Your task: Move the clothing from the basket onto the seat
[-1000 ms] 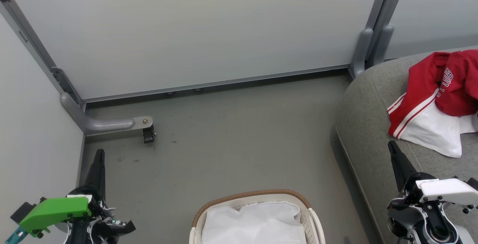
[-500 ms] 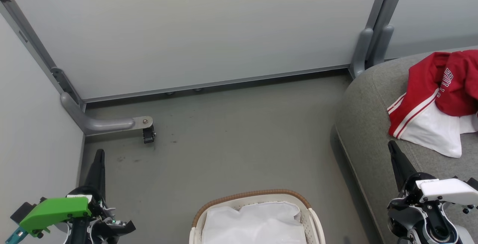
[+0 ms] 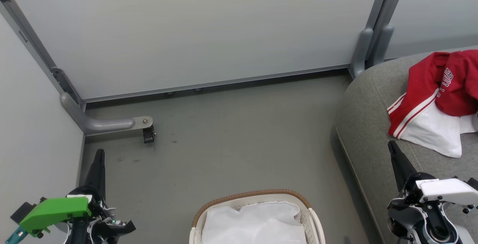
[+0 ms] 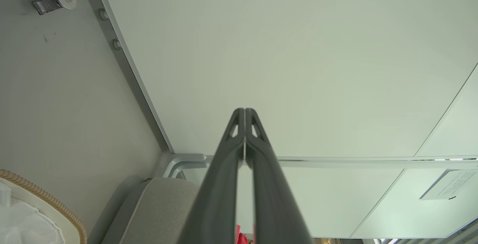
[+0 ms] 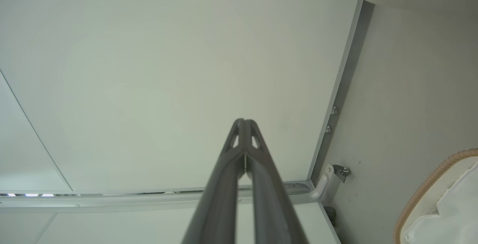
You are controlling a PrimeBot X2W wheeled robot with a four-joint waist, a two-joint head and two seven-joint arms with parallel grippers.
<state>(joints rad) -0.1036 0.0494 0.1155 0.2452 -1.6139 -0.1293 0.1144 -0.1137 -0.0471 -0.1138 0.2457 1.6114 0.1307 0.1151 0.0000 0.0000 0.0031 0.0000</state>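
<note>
In the head view, we see the clothing (image 3: pixel 437 98) lying in a crumpled heap on the seat (image 3: pixel 366 124) at the right edge: red cloth over a white part with striped trim. The heap runs out of the frame, so we cannot count the pieces. The basket (image 3: pixel 254 194) stands on the floor (image 3: pixel 231 135) at the bottom middle, well apart from the heap. Inside it we see the white liner (image 3: pixel 254 225) and no red, though its near part is cut off. We judge the task as not yet done.

The left gripper (image 3: pixel 98 162) and the right gripper (image 3: pixel 396 154) hang low at the two sides. The floor is grey and smooth with a few small dark marks. Pale wall panels (image 3: pixel 186 31) in grey metal frames close the room.

In the left wrist view, the left gripper (image 4: pixel 245 111) has its fingers pressed together at the tips and carries nothing. The basket rim and a seat corner lie at the lower left.

In the right wrist view, the right gripper (image 5: pixel 243 121) is closed the same way and empty. At the lower right we see the basket with its liner, and no garment in that part.
</note>
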